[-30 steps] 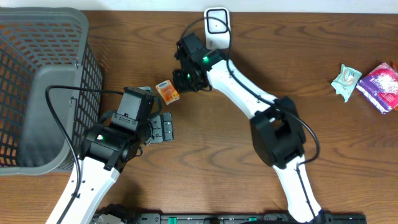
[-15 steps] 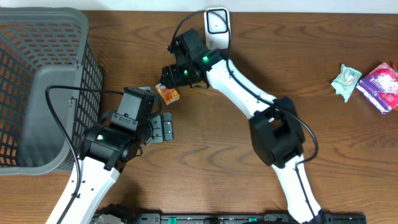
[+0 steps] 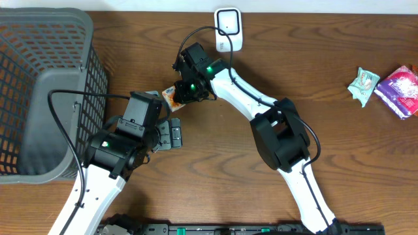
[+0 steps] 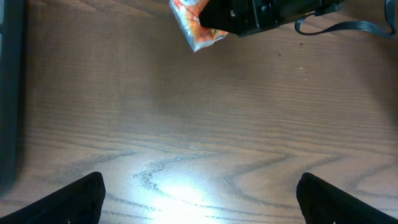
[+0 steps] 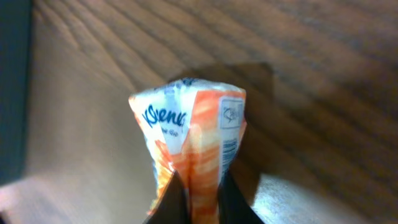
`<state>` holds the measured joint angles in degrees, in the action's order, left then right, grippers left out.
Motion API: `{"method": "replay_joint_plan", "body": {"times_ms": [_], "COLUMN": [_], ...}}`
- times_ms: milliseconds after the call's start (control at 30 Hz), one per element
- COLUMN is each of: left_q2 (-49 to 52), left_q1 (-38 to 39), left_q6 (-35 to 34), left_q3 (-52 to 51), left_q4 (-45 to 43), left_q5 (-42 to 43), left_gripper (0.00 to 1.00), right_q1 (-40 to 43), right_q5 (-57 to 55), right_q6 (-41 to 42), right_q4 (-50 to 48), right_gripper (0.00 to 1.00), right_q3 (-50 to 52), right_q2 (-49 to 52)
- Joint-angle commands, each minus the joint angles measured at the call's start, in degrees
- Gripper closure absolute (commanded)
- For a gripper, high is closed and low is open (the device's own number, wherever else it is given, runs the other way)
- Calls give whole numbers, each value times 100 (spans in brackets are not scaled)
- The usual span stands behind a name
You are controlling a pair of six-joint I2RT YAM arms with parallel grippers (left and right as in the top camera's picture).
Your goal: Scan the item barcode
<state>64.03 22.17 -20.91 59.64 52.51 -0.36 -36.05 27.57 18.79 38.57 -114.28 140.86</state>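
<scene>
A brown wood-grain table [image 3: 215, 170] fills the overhead view. A grey plastic mesh basket [image 3: 39, 85] stands at its 9 o'clock side, and a small white rounded scanner [image 3: 228, 26] stands at the 12 o'clock edge. Towards 3 o'clock lie a pale green packet [image 3: 363, 85] and a purple-pink packet [image 3: 400, 90], well apart from both arms. The right gripper [image 3: 181, 91] is clenched on an orange-and-white soft tissue pack [image 3: 171, 99], which sticks out at its 8 o'clock side. The left gripper [image 3: 173, 134] waits just below, at 6 o'clock from the pack, with its jaws spread wide and nothing between them.

From the left wrist, the dark fingertips [image 4: 74, 199] stand far apart at the bottom corners over bare wood. The tissue pack [image 4: 193, 25] shows at 12 o'clock, gripped by the black right gripper [image 4: 249, 15] just to its 3 o'clock side.

From the right wrist, two fingers [image 5: 171, 199] pinch the pack's lower end at 6 o'clock. The pack [image 5: 186, 137] stands upright above them, close over the table, with blue lettering on its left face and fine barcode stripes [image 5: 229, 149] along its 3 o'clock edge.
</scene>
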Motion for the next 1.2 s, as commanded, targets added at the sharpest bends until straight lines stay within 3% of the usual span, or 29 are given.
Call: {"method": "replay_joint_plan", "body": {"times_ms": [0,267,533,767,1167], "left_q2": [7,7,7,7,7], "left_q1": [-26,-26,-26,-26,-26], "left_q6": [74,74,74,74,74], "left_q3": [7,7,7,7,7], "left_q4": [15,15,15,15,15], "left_q5": [-28,-28,-28,-28,-28], "left_gripper": [2,2,2,2,2], "right_q1": [24,535,1062,1165,1174], "right_q5": [638,2789,4970,5722,5980], "right_q6": [153,1832,2920,3683,3558], "right_q4": [94,26,223,426,411], "right_gripper": [99,99,98,99,99], "right_q3": [-4,-4,-4,-4,-4], "right_q2": [107,0,0,0,0]}}
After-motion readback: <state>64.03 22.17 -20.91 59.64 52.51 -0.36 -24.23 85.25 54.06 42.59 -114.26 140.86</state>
